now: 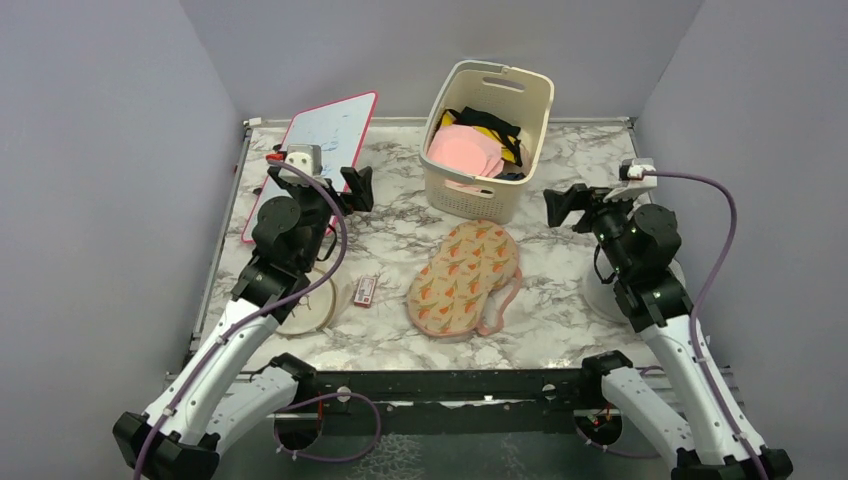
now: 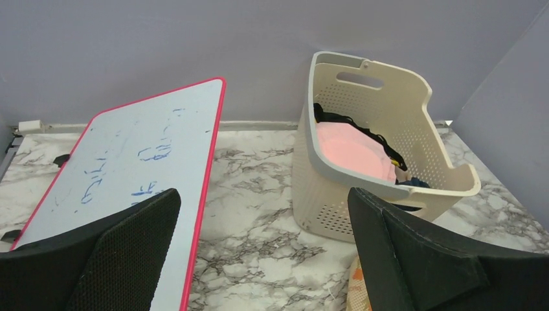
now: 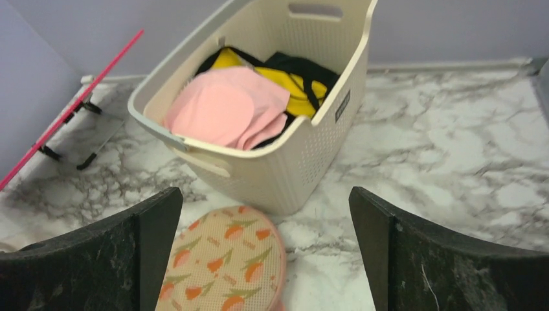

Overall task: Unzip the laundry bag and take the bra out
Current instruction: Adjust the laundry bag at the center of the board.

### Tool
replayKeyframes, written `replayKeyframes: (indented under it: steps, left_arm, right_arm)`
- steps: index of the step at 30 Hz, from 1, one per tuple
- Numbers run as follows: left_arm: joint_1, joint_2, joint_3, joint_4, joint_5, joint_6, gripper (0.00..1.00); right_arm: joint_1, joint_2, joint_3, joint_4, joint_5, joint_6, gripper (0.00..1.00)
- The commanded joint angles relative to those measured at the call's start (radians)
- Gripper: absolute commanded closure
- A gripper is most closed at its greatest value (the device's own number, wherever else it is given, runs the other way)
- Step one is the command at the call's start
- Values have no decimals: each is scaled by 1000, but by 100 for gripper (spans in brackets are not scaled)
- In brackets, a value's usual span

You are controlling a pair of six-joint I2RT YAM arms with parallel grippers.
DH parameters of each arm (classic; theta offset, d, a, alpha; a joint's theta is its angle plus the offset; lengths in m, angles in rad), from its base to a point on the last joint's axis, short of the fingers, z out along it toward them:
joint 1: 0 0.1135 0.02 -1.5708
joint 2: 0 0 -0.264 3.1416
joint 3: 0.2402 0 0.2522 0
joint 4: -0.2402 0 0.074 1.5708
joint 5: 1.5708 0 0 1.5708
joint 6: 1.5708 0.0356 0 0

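Marble table [image 1: 400, 215] carries the laundry bag [image 1: 465, 278], its inside hidden.

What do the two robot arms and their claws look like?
Both the left arm and the right arm have white lower links and black joints above. The left claw and right claw are black with two broad textured fingers. A purple cable runs along each arm.

The marbled counter [image 1: 400, 235] carries the carrot-print laundry bag [image 1: 465, 277] lying flat near its middle, a cream slotted basket [image 1: 470, 195] just behind it, a red-framed whiteboard [image 1: 322, 150] propped at the back left, and a small pink object [image 1: 365, 290] left of the bag.
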Motion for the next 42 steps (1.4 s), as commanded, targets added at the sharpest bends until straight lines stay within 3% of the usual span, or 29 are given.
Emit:
replayKeyframes:
  steps: [1,12,22,33,37,42]
  left_arm:
    - [32,22,-27,116,94,-2,1]
    - [69,146,-23,217,363,-9,1]
    - [42,303,38,196,591,17,1]
    - [-196,389,121,-1,392,225,1]
    - [-297,382,115,-21,286,288,1]
    - [-358,385,125,2,288,279,1]
  right_arm:
    - [-76,29,-97,133,-227,104,1]
    - [-162,132,-179,92,-498,262,0]
    - [93,262,-233,107,-456,367,0]
    - [502,580,-165,161,-407,369,0]
    - [529,568,-231,132,-402,383,0]
    - [528,455,-312,-57,-163,442,0]
